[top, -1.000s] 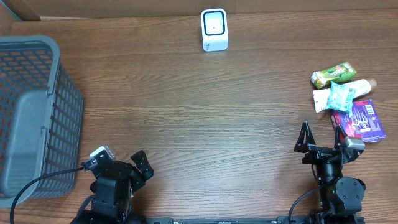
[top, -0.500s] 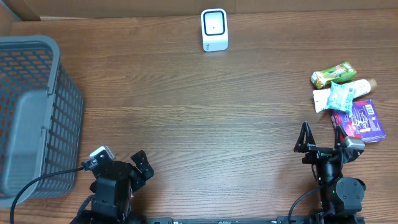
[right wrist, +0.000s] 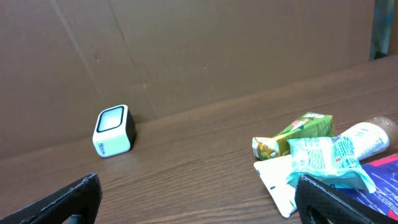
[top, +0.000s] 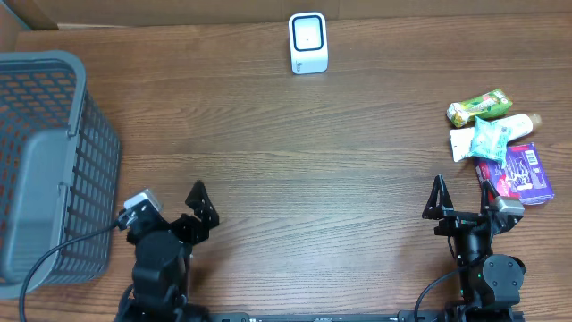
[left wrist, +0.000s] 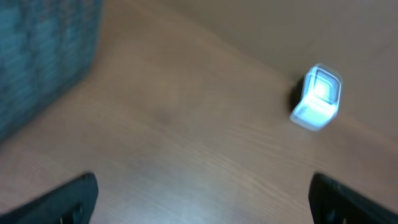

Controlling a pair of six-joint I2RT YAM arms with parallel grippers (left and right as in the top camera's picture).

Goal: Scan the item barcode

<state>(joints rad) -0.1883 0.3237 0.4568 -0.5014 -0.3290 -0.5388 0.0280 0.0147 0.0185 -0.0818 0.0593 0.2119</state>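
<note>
Overhead spotter: Your goods are clustered at the right edge of the frame, about mid-height. There is a green packet (top: 479,106) on top, then a bottle (top: 523,122). Below those, a teal pouch (top: 490,137) lies partly over a white card (top: 462,143), and a purple packet (top: 523,172) is lowest. The scanner (top: 308,42) stands at top centre, close to the far edge of the bench (top: 295,179). The basket (top: 45,161) takes up the left edge. You have a broad stretch of bare wood between the basket, the scanner and the goods.

Wrist spotter: Your left view is blurred. The left fingers (left wrist: 68,199) still show in the two lower corners, spread wide with only wood between them. The scanner is at upper right there and the basket at upper left.

Overhead spotter: From above, your right arm sits at lower right, with one tip just beside the purple packet's lower corner. It does not touch it.

Wrist spotter: Your right fingers (right wrist: 71,196) are also wide apart and grip nothing. In that view the scanner is at the left, before the cardboard wall (right wrist: 186,50). The goods are at the right, and the purple packet is cut off by the frame's lower right edge.
</note>
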